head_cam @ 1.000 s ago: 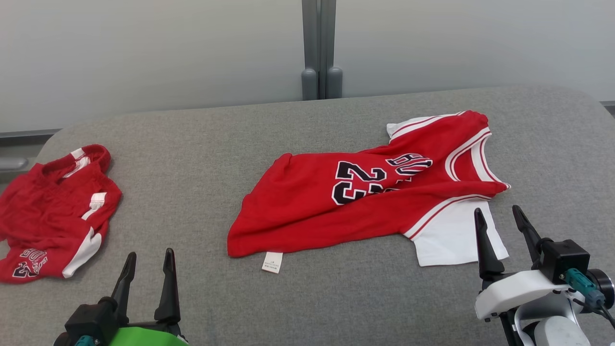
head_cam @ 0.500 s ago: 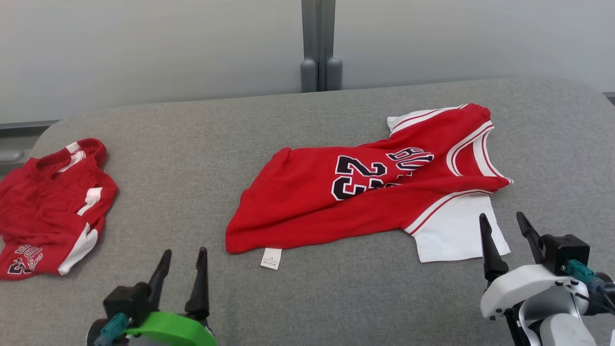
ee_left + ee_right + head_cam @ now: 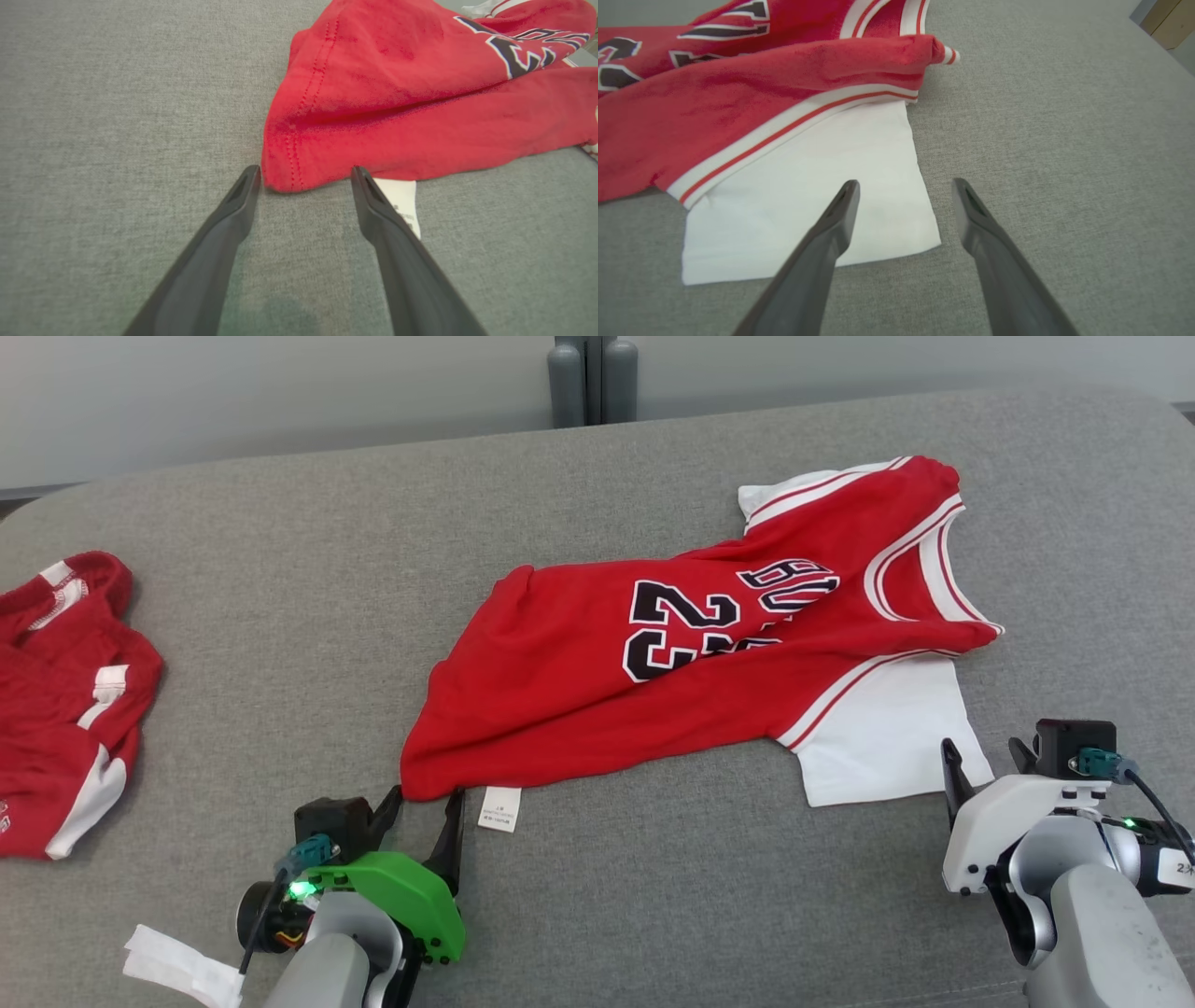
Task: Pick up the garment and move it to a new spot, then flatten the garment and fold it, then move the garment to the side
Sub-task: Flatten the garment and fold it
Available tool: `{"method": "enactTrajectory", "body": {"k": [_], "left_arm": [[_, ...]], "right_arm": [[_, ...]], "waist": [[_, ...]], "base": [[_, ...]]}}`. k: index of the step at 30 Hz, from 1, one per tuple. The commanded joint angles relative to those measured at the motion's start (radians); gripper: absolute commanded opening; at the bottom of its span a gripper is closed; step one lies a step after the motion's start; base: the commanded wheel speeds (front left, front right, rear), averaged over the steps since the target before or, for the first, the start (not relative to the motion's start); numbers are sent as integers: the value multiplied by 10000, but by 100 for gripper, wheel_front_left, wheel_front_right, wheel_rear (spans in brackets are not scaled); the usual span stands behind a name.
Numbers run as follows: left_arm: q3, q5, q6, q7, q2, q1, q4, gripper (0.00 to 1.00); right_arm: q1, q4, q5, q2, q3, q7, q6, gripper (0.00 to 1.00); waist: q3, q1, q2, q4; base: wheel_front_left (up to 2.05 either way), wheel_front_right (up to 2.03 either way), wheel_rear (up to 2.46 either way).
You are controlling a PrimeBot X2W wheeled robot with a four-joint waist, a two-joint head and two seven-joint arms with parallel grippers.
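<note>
Your red jersey [image 3: 691, 653] lies rumpled in the middle of the grey surface [image 3: 280, 616]. Your left gripper [image 3: 427, 793], fingers spread, straddles the jersey's near hem corner; whether it touches the cloth is hard to call. Your right gripper [image 3: 906, 183], spread too, hovers at the white sleeve's [image 3: 878, 737] outer corner, holding nothing.

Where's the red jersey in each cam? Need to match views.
Head view: red jersey mid-frame, collar to the right.
Left wrist view: jersey upper right, hem corner at the open left gripper fingertips.
Right wrist view: jersey upper left, white sleeve below it.
Shared landmark: black 23 print.
</note>
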Motion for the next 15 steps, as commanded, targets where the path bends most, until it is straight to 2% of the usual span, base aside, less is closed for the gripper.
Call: {"method": "enactTrajectory", "body": {"k": [1, 7, 15], "left_arm": [[-13, -164, 13, -95, 1, -279, 215, 100], [-146, -329, -4, -369, -56, -711, 1085, 100], [-301, -580, 18, -624, -57, -1058, 1821, 100]], "right_arm": [[-228, 189, -139, -61, -68, 50, -18, 100], [-626, 1199, -301, -31, -344, 276, -18, 100], [-680, 2123, 76, 108, 452, 422, 31, 100]], "waist": [[330, 0, 0, -105], [558, 0, 0, 18], [617, 0, 0, 126]], "base": [[0, 0, 0], [0, 0, 0], [0, 0, 0]]}}
